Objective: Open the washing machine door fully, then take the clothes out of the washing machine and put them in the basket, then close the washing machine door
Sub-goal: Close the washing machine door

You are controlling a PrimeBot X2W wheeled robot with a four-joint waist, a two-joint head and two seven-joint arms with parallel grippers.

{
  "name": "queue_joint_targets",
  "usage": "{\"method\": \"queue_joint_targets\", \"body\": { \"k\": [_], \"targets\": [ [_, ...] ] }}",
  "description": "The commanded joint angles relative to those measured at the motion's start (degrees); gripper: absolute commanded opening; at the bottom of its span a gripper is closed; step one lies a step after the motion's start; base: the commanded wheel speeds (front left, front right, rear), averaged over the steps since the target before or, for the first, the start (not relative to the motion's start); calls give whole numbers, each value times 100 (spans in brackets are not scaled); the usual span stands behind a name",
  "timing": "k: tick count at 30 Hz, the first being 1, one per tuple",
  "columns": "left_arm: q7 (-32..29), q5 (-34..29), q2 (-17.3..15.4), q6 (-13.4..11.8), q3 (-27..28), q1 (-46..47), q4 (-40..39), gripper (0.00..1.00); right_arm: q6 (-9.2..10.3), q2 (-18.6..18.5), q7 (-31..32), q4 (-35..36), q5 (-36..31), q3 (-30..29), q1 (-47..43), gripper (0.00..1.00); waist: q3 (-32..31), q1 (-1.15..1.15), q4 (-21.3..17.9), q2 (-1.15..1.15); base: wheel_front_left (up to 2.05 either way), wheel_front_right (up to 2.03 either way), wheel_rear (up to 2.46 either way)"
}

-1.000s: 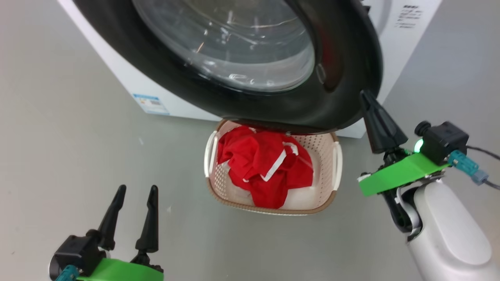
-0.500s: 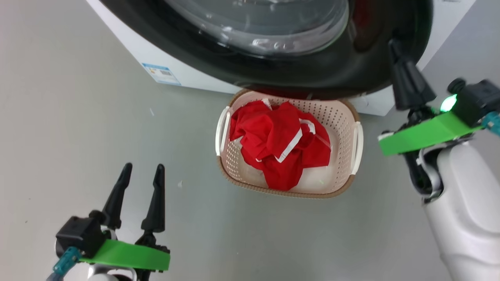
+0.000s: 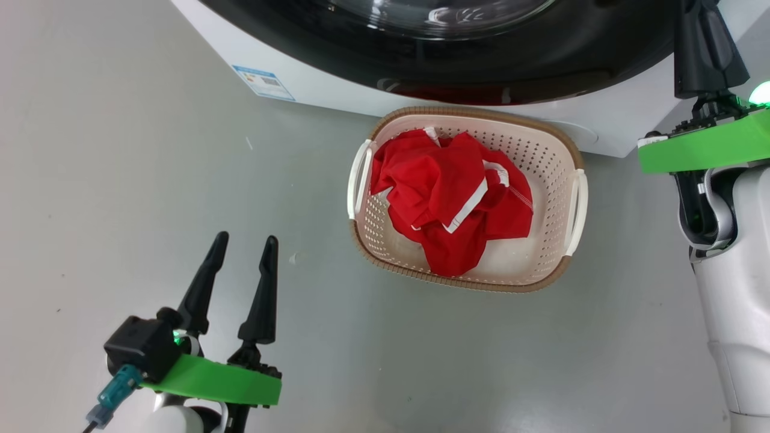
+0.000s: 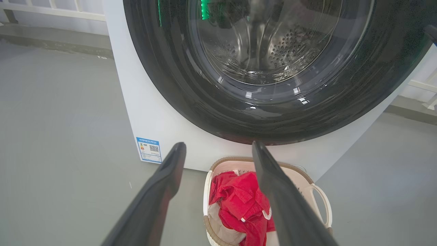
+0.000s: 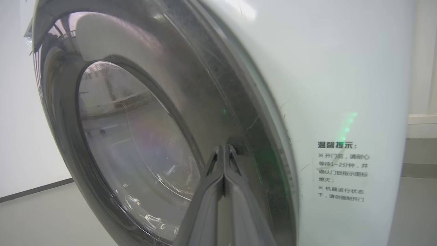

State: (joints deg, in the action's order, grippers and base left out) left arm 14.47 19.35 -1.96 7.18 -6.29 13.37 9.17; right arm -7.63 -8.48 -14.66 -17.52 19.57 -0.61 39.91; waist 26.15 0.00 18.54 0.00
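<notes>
The washing machine door (image 3: 541, 60), black-framed with a glass bowl, lies against the front of the white washing machine (image 3: 313, 78); whether it is latched I cannot tell. My right gripper (image 5: 223, 147) is shut, its tips touching the door's black frame near the right rim (image 5: 259, 164). Red clothes (image 3: 451, 198) with white trim fill the cream basket (image 3: 457, 282) on the floor below the door. My left gripper (image 3: 247, 237) hangs open and empty at the lower left, apart from the basket. In the left wrist view the left gripper (image 4: 218, 144) points at the door (image 4: 170, 68), and the steel drum shows through the glass.
A blue label (image 3: 263, 82) sits low on the machine's front. Grey floor (image 3: 120, 180) spreads to the left and in front of the basket. A white notice with black print (image 5: 341, 171) is on the machine beside the door.
The door has swung from over the basket back against the machine, with my shut right gripper staying on its rim. The head camera has shifted. The left gripper stays open.
</notes>
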Motion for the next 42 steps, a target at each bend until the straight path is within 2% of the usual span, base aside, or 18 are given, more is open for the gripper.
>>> {"method": "queue_joint_targets", "body": {
  "k": [1,7,14,15,17,19,20,21,42],
  "targets": [
    [52,42,-92,31,164,81,-158,100,14,31,-34,173,-67,-27,195,0,31,0,26,0,0,0,0],
    [52,77,-92,31,162,141,-178,100,14,54,-34,232,-131,-184,367,0,119,0,59,0,0,0,0],
    [52,58,-92,31,211,128,-139,100,14,117,-34,201,-140,73,150,0,29,0,-6,0,0,0,0],
    [52,50,-92,31,220,121,-126,100,14,113,-34,176,-132,119,79,11,-3,0,-20,0,0,0,0],
    [52,21,-92,31,239,94,-100,100,14,118,-34,135,-119,214,-89,26,-71,0,-56,0,0,0,0],
    [52,-13,-92,31,262,62,-77,100,14,130,-34,118,-111,290,-270,49,-137,0,-100,0,0,0,0],
    [52,-32,-92,31,271,45,-66,100,14,136,-34,114,-107,326,-367,96,-175,0,-122,0,0,0,0],
    [52,-54,-92,31,283,26,-55,100,14,142,-34,112,-98,355,-462,100,-213,0,-148,0,0,0,0],
    [52,-259,-313,31,674,-403,130,100,14,360,-34,204,82,782,-2079,100,-1011,0,-909,0,0,0,0]
  ]
}}
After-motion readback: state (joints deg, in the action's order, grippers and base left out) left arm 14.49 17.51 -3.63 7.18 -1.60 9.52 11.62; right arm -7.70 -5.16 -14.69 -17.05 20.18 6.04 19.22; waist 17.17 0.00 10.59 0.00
